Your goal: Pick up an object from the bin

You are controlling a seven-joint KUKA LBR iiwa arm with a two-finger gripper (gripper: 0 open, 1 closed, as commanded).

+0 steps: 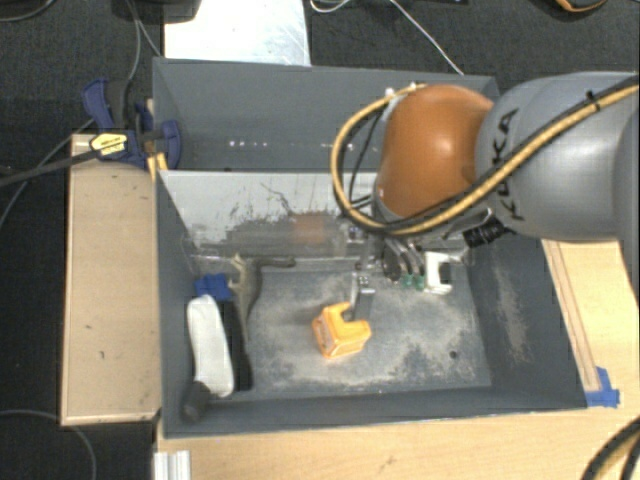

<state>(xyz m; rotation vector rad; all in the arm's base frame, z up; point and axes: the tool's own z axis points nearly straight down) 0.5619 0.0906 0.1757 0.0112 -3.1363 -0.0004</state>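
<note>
A small orange-yellow block (340, 333) lies on the bin floor near the middle, slightly toward the front. My gripper (361, 299) hangs directly over its back edge, one thin metal finger pointing down at the block's top. The orange cover hides much of the rest of the gripper. A white brush with a black handle (212, 346) lies along the left wall, far from the gripper.
A blue piece (212, 287) sits at the far end of the brush. A small white and green part (432, 273) is mounted on my gripper to the right. The arm and its cables cover the bin's back right.
</note>
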